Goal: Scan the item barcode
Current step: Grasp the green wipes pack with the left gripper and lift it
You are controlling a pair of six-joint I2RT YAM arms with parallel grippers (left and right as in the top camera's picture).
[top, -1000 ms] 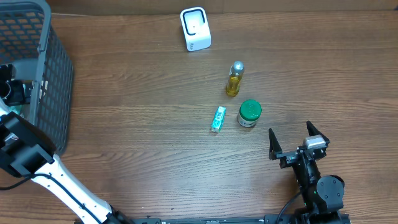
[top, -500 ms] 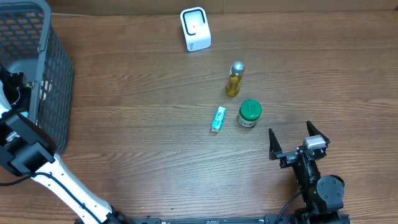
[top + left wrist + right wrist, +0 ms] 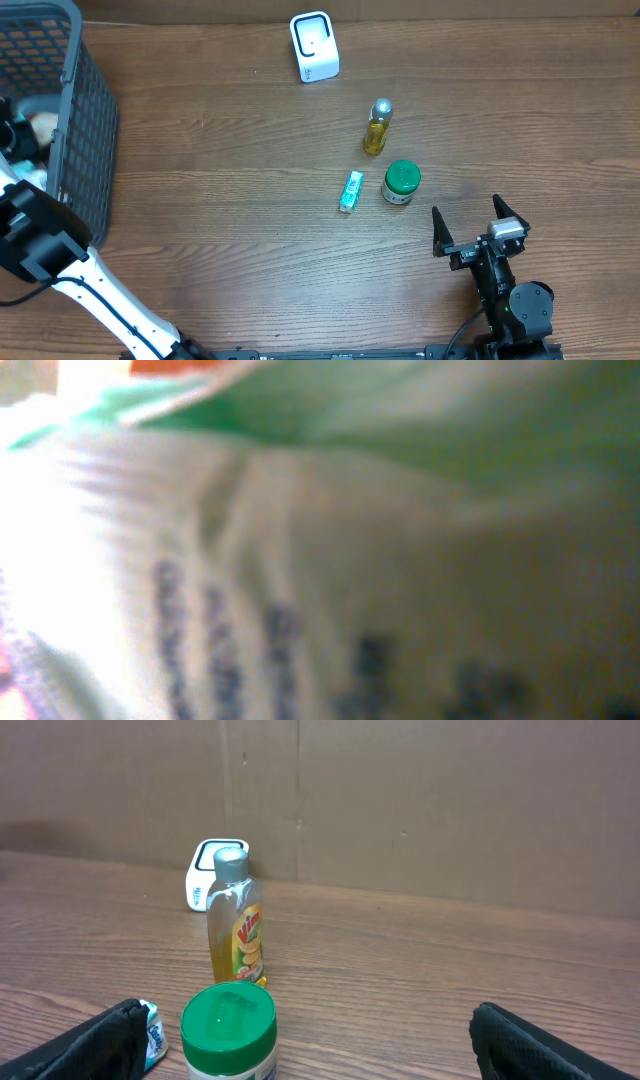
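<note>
Evidently pick phase: left arm [image 3: 40,245] reaches into basket [image 3: 90,130] at table's 9 o'clock edge. Pale printed package [image 3: 300,580] fills left wrist view, very close to lens, so judged right at fingers. Fingers themselves unseen; whether they grip cannot be told. Package long axis unreadable through blur. Scanner [image 3: 314,46] stands at 12 o'clock, toward 2 o'clock from basket. Right gripper [image 3: 467,210] at 5 o'clock, jaws spread wide, empty, well apart from basket. Left arm far nearer.

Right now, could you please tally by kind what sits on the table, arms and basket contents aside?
yellow bottle: 1
green-lidded jar: 1
teal pack: 1
white scanner: 1
grey basket: 1
Total: 5
</note>
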